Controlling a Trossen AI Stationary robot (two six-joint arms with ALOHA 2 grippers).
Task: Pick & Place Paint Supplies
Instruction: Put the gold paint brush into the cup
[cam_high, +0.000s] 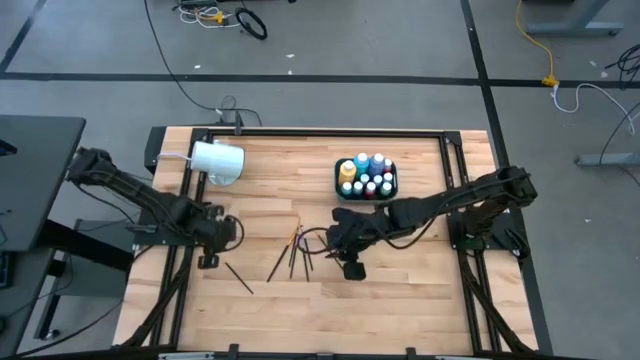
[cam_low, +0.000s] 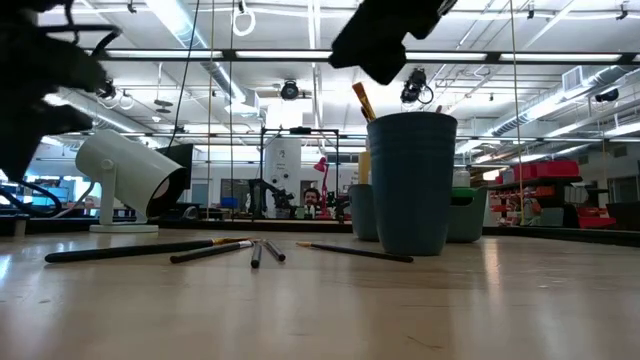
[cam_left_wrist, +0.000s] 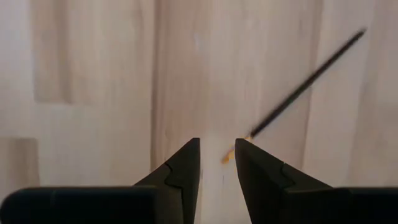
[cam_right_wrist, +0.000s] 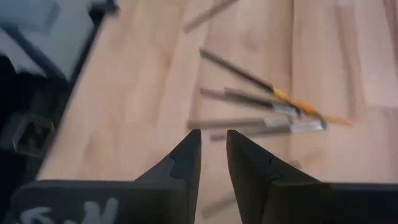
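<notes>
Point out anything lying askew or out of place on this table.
The white lamp stands upright on its base near the back edge. Brushes are scattered loose mid-table, one brush apart near the left gripper. The bottles stand tidy in their tray.

Legible text, labels, brands, numbers, signs: none. Paint bottles (cam_high: 366, 178) in the black tray (cam_high: 340, 187): labels too small to read. Pale marks on the dark block beside the right gripper (cam_right_wrist: 211, 149), right wrist view: too blurred to read
</notes>
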